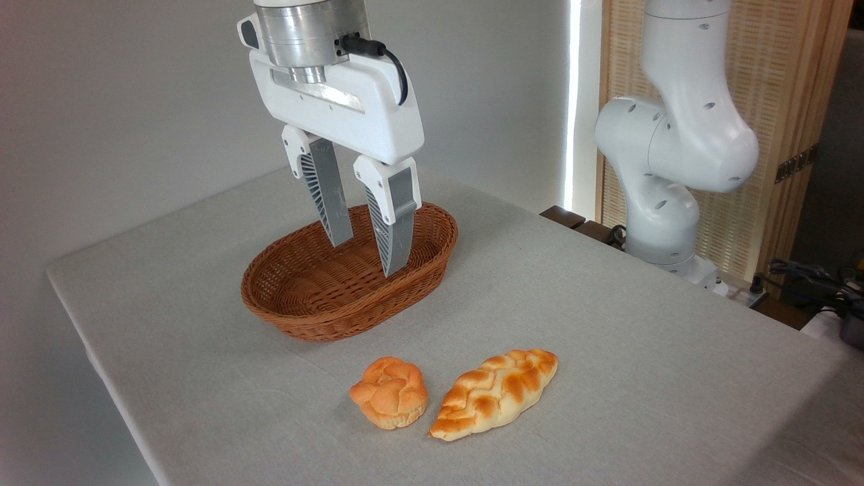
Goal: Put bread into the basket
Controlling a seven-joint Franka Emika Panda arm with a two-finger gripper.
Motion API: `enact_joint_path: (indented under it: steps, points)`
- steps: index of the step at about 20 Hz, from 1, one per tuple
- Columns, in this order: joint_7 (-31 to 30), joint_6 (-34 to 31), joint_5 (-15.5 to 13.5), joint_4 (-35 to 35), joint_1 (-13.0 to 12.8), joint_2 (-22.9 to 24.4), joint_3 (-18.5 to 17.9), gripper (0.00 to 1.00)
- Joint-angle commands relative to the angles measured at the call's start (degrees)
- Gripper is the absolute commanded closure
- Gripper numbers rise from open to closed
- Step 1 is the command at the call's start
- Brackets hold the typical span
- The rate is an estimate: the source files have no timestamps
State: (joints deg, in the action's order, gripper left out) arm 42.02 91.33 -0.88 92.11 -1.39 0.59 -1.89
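Note:
The bread (389, 392), a small round knotted bun with a golden-orange crust, lies on the grey tablecloth near the front edge. Behind it stands the basket (307, 310), an oval brown wicker one with nothing inside. My gripper (368, 256) hangs over the basket, fingers pointing down and spread apart. It is open with nothing between the fingers. The bun sits well in front of the gripper, apart from the basket's near rim.
A longer braided loaf (495, 393) lies just right of the bun, almost touching it. The arm's white base (665, 175) rises at the table's back right. Cables (810, 277) and a wooden screen (776, 101) are behind it. The table's left edge (101, 378) drops off near the basket.

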Motion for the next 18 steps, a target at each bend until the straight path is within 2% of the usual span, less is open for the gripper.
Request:
enact_joint_path:
  steps: [1, 18]
  points:
    - [0.6, -0.8, -0.4, 0.3, -0.5, 0.4, -0.8, 0.00]
    - [0.4, -1.4, -1.1, 0.3, -0.5, -0.4, -0.7, 0.00]
